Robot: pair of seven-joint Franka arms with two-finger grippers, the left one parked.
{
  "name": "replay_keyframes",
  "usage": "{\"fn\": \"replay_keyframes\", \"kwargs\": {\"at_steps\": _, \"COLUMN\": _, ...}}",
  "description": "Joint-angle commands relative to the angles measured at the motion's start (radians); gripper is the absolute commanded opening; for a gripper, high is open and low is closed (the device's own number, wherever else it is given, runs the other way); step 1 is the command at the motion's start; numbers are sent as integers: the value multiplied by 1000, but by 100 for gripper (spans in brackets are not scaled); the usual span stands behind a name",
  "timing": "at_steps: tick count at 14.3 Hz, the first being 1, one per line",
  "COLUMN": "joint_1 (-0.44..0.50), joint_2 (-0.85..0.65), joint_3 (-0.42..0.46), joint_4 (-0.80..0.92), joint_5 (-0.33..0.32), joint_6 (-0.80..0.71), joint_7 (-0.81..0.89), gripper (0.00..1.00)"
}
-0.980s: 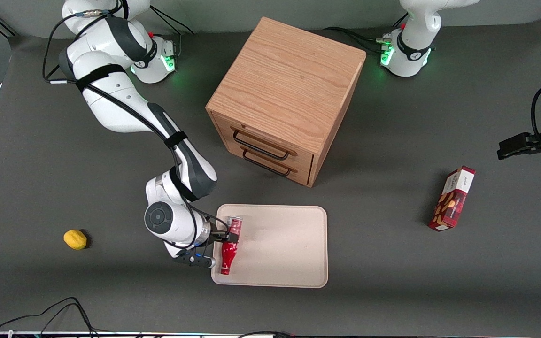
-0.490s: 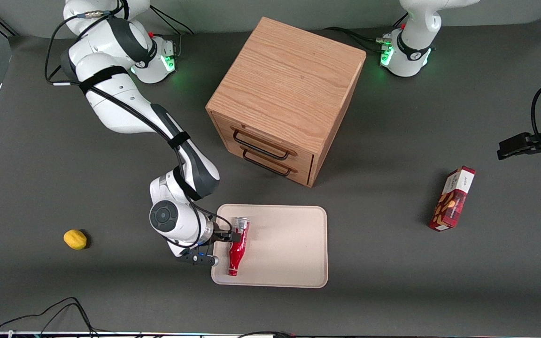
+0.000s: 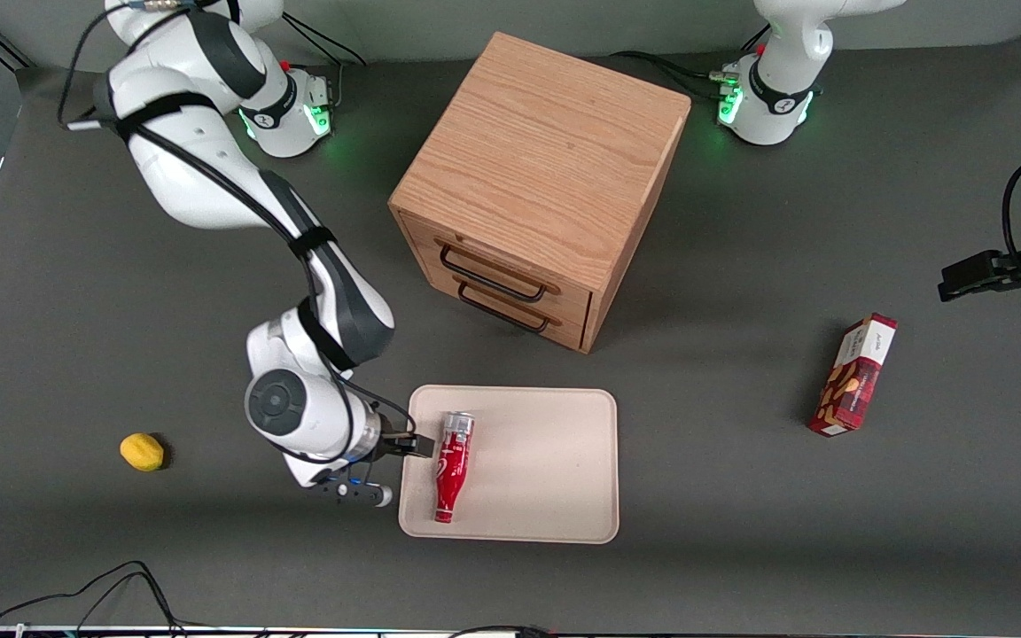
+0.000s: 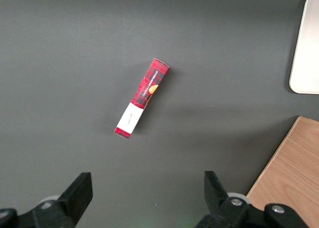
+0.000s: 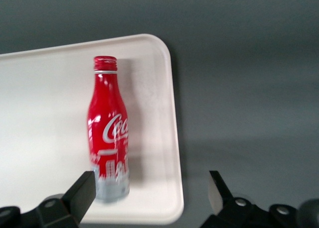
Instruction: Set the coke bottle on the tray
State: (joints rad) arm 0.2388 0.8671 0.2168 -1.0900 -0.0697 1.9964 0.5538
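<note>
The coke bottle (image 3: 450, 468) lies flat on the tray (image 3: 546, 496), close to the tray's edge at the working arm's end, with its cap toward the front camera. The right wrist view shows the red bottle (image 5: 108, 131) with its white script logo lying free on the cream tray (image 5: 45, 88). My gripper (image 3: 404, 446) is open and empty, level with the bottle's silvery base end and just off the tray's edge. In the right wrist view my gripper (image 5: 149, 190) straddles the tray's rim, and one fingertip (image 5: 83, 188) is close beside the bottle's base.
A wooden two-drawer cabinet (image 3: 537, 177) stands farther from the front camera than the tray. A red snack box (image 3: 856, 377) lies toward the parked arm's end and also shows in the left wrist view (image 4: 142, 98). A small yellow fruit (image 3: 142, 451) lies toward the working arm's end.
My gripper has risen, still open. The bottle lies free on the tray.
</note>
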Motion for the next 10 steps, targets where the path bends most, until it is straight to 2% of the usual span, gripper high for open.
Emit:
{"fn": "replay_keyframes", "kwargs": {"at_steps": 1, "joint_1": -21, "joint_2": -167, "joint_3": -2, "joint_4": -41, "joint_5": -18, "joint_6": -170, "joint_7": -8, "gripper": 100}}
{"fn": "replay_keyframes", "kwargs": {"at_steps": 4, "joint_1": -59, "joint_2": -334, "joint_3": -4, "joint_4": -39, "joint_5": -13, "joint_6": -408, "joint_7": -9, "gripper": 100}}
{"fn": "replay_keyframes", "kwargs": {"at_steps": 7, "joint_1": -65, "joint_2": -514, "joint_3": -94, "joint_4": -39, "joint_5": 10, "joint_6": -586, "joint_7": -18, "gripper": 100}}
{"fn": "replay_keyframes", "kwargs": {"at_steps": 10, "joint_1": -102, "joint_2": -681, "joint_3": -112, "joint_4": -94, "joint_5": 44, "joint_6": -758, "joint_7": -69, "gripper": 100}}
